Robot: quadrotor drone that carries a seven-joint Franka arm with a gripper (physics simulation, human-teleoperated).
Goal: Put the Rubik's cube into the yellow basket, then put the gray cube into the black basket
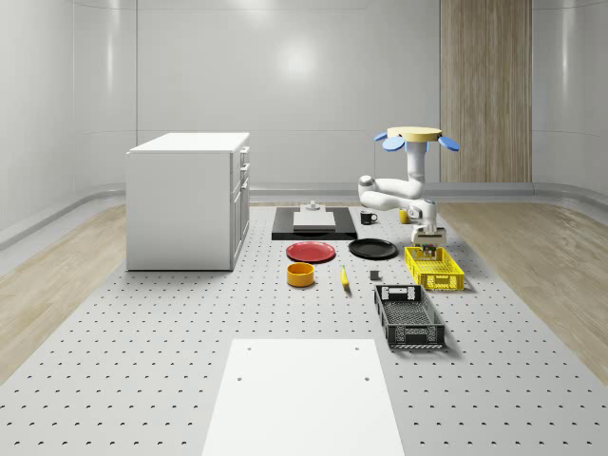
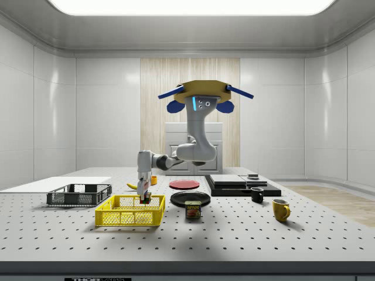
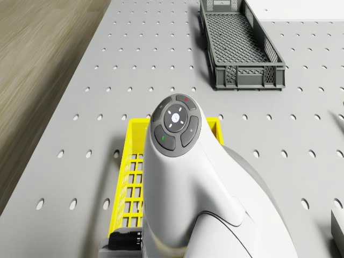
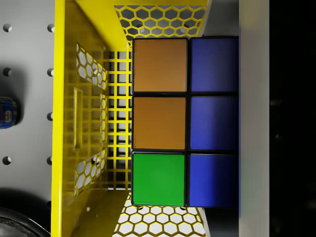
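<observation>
The drone (image 1: 415,136) hovers over the table's far right part, its arm bent down to the yellow basket (image 1: 434,269). My gripper (image 1: 429,249) hangs just inside the basket's far end, shut on the Rubik's cube (image 4: 185,121). In the wrist view the cube shows orange, green and blue tiles above the basket's mesh floor (image 4: 118,123). From the side, the gripper (image 2: 144,196) dips the cube below the yellow basket's rim (image 2: 130,202). The small gray cube (image 1: 374,276) lies on the table to the yellow basket's left in the whole-scene view. The black basket (image 1: 408,316) stands nearer the front.
A red plate (image 1: 311,251), a black plate (image 1: 372,248), an orange bowl (image 1: 300,274) and a banana (image 1: 344,277) lie left of the baskets. A white cabinet (image 1: 188,199) stands at the left. A can (image 2: 193,209) and mugs (image 2: 280,209) sit beside the yellow basket.
</observation>
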